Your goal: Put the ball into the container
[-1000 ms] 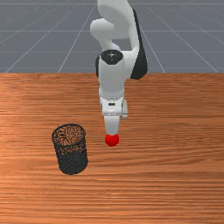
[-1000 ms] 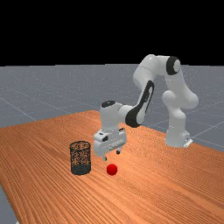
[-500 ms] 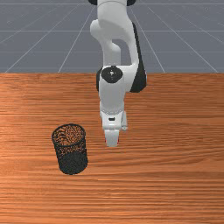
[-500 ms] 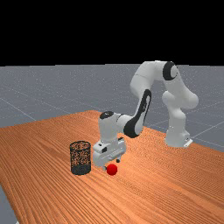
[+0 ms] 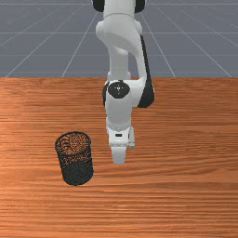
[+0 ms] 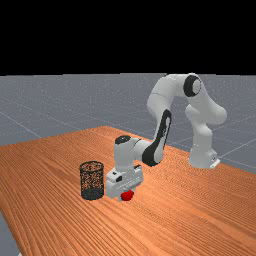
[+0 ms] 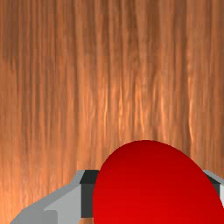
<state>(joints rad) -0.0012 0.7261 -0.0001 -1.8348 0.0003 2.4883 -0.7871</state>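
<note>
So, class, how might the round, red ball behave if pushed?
The red ball would probably roll easily, given its round shape. It may slip a little, since its surface looks smooth. Its evenly curved outline suggests firmness.

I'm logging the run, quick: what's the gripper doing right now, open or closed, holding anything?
Gripper: down at the red ball; it is closed on it, holding it.

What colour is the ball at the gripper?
Plain red ball; the wrist view shows it best.
</note>
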